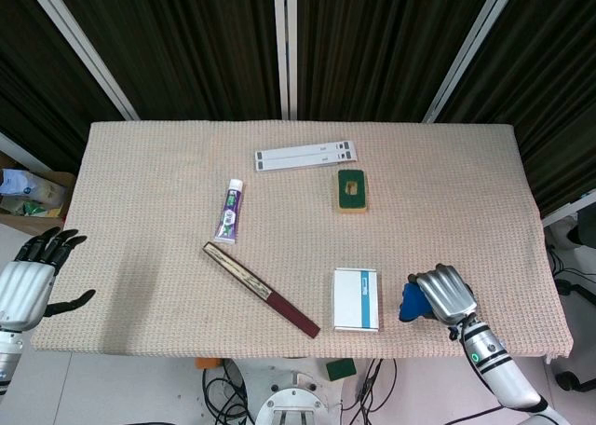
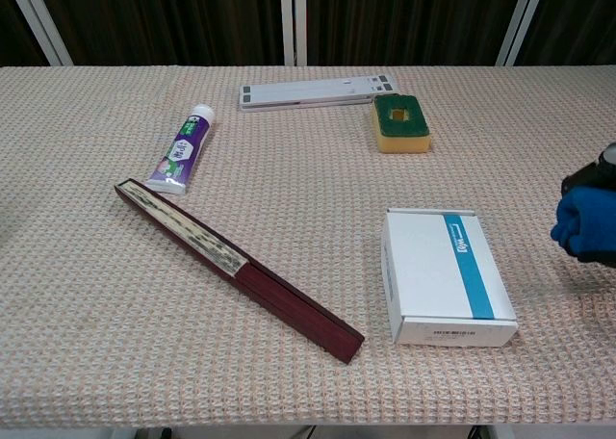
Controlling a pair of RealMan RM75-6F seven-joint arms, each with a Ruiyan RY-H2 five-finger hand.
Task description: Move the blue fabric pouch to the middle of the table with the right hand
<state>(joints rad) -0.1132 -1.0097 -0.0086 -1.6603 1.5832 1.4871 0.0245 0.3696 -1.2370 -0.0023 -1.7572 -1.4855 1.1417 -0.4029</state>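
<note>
Pouch gripped, right of the white box.
Right hand fingers curled tight around bunched blue fabric pouch; left hand fingers spread, holding nothing.

My right hand, lower right of the frame, shows a silver-grey ribbed back with dark fingers; behind it my forearm runs white, with black bands and a small green mark at the wrist. At lower left, my left hand matches: pale silver shell, black fingers.
</note>
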